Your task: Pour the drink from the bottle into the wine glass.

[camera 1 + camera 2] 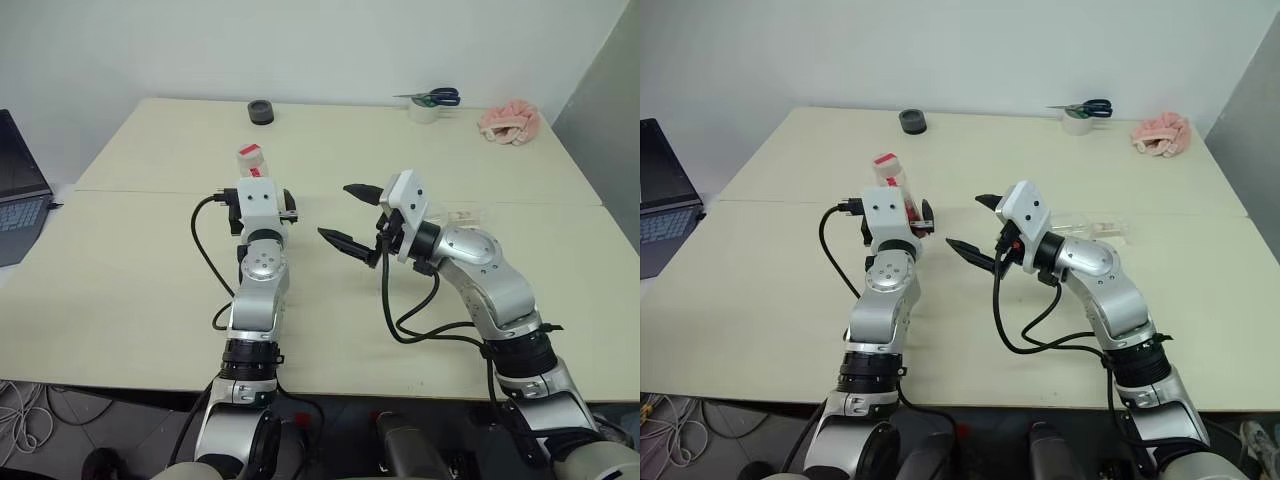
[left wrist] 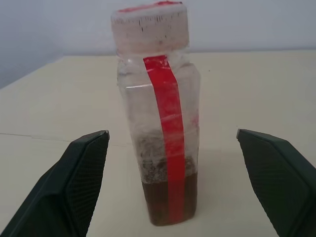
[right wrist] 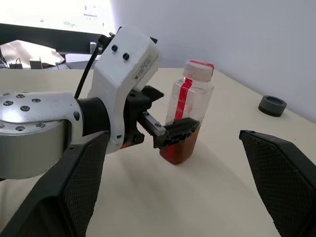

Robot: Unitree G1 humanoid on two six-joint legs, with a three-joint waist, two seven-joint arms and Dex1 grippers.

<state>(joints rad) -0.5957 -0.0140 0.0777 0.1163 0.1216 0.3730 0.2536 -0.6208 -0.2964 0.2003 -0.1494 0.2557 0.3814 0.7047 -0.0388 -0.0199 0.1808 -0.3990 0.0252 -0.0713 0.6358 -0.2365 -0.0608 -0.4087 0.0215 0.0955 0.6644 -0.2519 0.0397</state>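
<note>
- Right now my left gripper (image 3: 170,132) is spread wide, one finger on each side of the bottle (image 2: 159,113); neither finger touches it in my left wrist view.
- That bottle stands upright on the cream table (image 1: 150,250), red-pink cap on, red strip facing my left wrist camera, with the reddish-brown drink (image 2: 170,200) low in its bottom.
- My right gripper (image 1: 350,215) is also spread wide and holds nothing; it hangs over the table just right of my left gripper, its fingers aimed leftward toward the bottle.
- Behind my right wrist lies something clear on the table, likely the wine glass (image 1: 1095,225) on its side; my arm hides most of it.
- Farther back sit a dark round tape roll (image 1: 261,111), a white tape roll (image 1: 424,110) with blue-handled scissors (image 1: 435,97) on it, and a pink cloth (image 1: 510,121).
- A laptop (image 1: 18,190) sits at the far left edge.
- Between my two grippers the tabletop is bare.
</note>
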